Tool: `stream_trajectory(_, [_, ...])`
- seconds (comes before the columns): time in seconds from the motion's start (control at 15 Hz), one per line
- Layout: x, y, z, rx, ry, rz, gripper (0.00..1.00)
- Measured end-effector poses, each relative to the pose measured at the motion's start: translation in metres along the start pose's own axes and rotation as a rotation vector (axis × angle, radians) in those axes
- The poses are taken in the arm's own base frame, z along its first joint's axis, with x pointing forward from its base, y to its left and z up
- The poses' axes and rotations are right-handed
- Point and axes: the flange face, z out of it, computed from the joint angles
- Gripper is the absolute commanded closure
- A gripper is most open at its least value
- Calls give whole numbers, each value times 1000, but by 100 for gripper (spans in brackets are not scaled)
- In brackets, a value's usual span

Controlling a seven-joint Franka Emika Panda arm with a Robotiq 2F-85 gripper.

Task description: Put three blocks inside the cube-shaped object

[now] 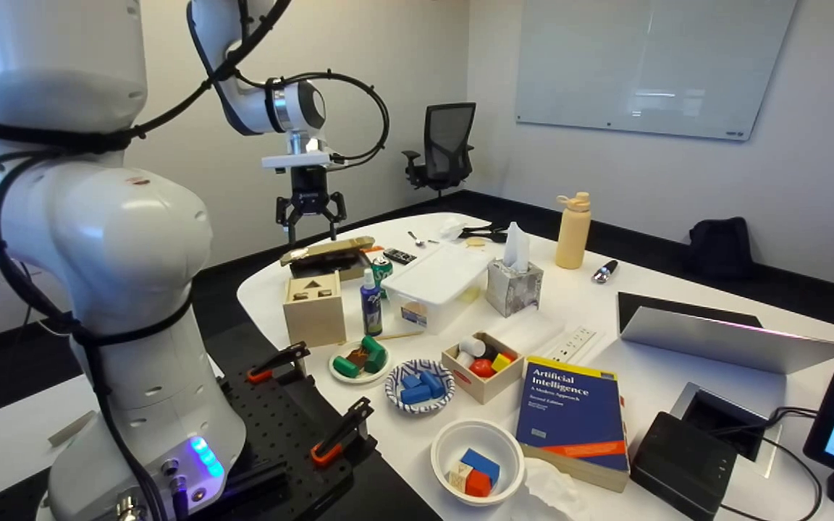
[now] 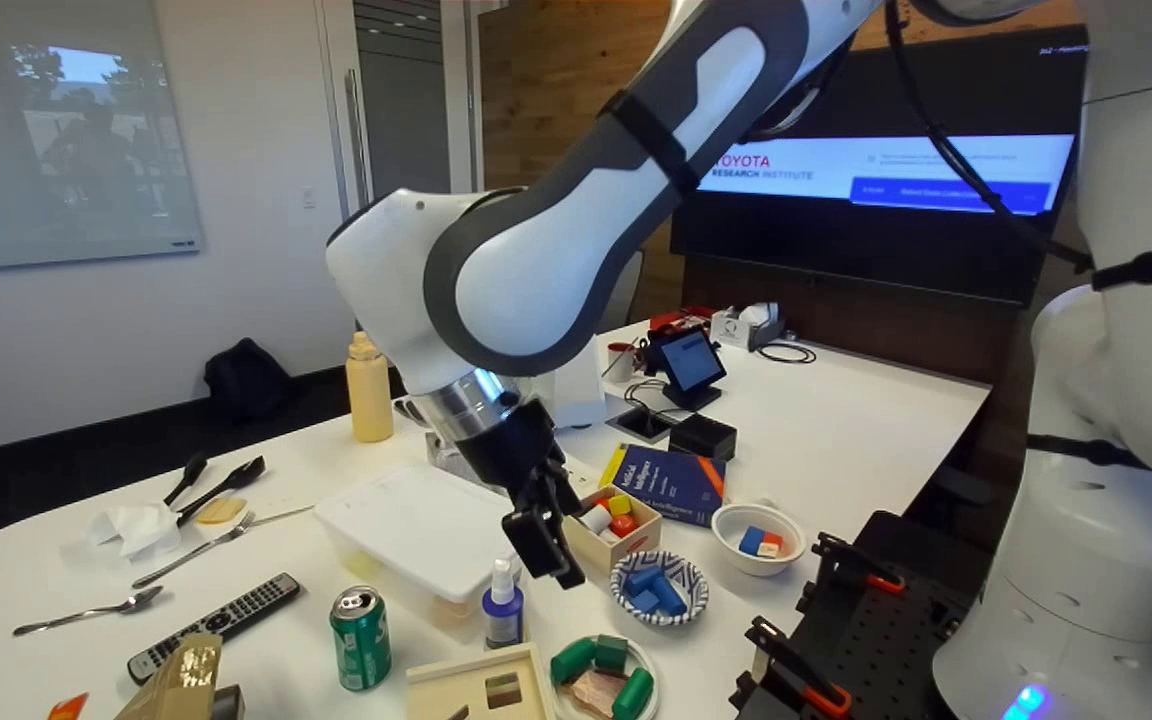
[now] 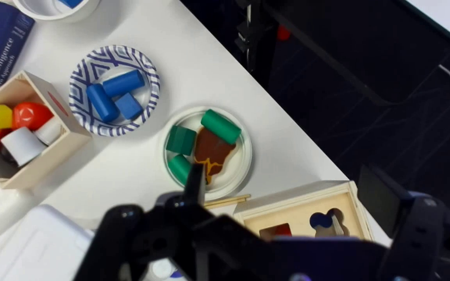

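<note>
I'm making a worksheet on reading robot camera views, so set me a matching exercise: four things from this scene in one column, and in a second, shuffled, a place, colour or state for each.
Things
1. cube
2. hand
3. three blue blocks
4. green blocks

Matches
A. jaws apart
B. on a white dish
C. light wood
D. in a patterned bowl

Right pairs: 1-C, 2-A, 3-D, 4-B

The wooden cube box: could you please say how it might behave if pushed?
The wooden cube box is probably stiff, given its wooden sides. Its squat, broad shape suggests sliding rather than tipping, perhaps into the spray bottle beside it.
</note>
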Motion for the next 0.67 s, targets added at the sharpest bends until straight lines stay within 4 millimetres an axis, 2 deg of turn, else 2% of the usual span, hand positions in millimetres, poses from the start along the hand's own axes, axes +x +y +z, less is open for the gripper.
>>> stream_trajectory(0.33, [7,-6,9,7,-16,-14,0])
stream_trajectory(0.4, [7,-1,10,-4,-18,-8,0])
stream_trajectory(0.53, [-5,27,13,-24,-22,38,0])
stream_trajectory(0.67, [-33,70,17,-30,-28,118,0])
